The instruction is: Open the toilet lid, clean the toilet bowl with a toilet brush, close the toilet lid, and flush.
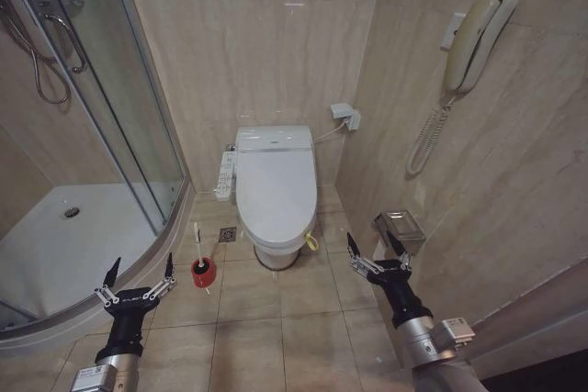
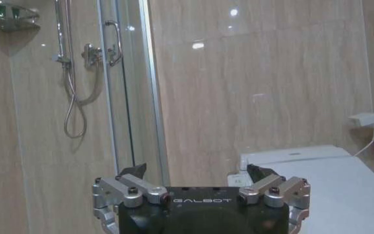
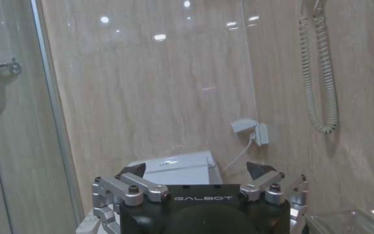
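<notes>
Nearest to us, at 7 o'clock in the head view, our left gripper (image 1: 139, 274) hangs over the floor tiles with its fingers spread and nothing between them. At 5 o'clock our right gripper (image 1: 378, 248) is likewise spread and empty, just beside the steel toilet-paper holder on the right wall. Beyond the left gripper, at about 8 o'clock of the toilet, the toilet brush (image 1: 198, 243) stands upright in its red holder cup (image 1: 203, 272). Farther on, at 12 o'clock, the toilet lid (image 1: 275, 184) lies shut over the toilet bowl (image 1: 276, 254), with a yellow-green band (image 1: 312, 243) at its front right edge. The side control panel (image 1: 224, 174) sits on the bowl's left.
</notes>
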### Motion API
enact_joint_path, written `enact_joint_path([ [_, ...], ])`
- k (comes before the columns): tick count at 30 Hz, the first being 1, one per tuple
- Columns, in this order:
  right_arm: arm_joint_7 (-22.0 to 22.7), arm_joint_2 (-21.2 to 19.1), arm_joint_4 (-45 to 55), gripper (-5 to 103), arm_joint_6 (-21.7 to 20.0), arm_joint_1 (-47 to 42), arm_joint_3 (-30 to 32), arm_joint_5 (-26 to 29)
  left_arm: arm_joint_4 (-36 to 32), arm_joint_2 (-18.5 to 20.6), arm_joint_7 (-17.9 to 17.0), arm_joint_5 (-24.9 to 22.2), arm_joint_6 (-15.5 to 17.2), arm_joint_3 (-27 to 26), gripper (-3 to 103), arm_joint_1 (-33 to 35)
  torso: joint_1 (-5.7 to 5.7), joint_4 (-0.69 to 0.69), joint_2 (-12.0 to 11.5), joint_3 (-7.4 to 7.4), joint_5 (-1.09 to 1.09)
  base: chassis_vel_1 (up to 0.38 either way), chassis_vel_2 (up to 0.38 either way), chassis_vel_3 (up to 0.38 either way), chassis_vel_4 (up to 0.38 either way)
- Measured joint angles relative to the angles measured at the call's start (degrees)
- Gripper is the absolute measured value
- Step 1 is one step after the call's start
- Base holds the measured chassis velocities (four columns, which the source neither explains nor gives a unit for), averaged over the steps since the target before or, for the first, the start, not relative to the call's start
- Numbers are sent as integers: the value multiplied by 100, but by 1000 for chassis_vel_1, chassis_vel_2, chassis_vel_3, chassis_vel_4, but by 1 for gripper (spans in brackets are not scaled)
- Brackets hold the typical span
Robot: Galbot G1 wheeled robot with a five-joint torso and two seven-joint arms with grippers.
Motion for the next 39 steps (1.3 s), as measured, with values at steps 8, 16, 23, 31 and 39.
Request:
enact_joint_path([
  [8, 21, -5, -35, 100, -32, 55, -4, -2, 0, 0, 0, 0, 0, 0, 100, 0, 0, 0, 0, 0, 0, 0, 0, 0, 0],
  [16, 10, -19, -110, 100, -22, 94, -9, 5, 0, 0, 0, 0, 0, 0, 100, 0, 0, 0, 0, 0, 0, 0, 0, 0, 0],
  [23, 62, -34, -227, 100, 29, 150, -23, 138, 0, 0, 0, 0, 0, 0, 100, 0, -1, 0, 0, 0, 0, 0, 0, 0, 0],
  [31, 58, -43, -240, 100, 44, 170, -9, 165, 0, 0, 0, 0, 0, 0, 100, 0, 0, -1, 0, 0, 1, -124, 119, 123, -118],
  [39, 73, -69, -192, 100, 113, 169, 43, 264, 0, 0, 0, 0, 0, 0, 100, -1, 5, 1, -1, 2, -1, -92, 117, 94, -73],
])
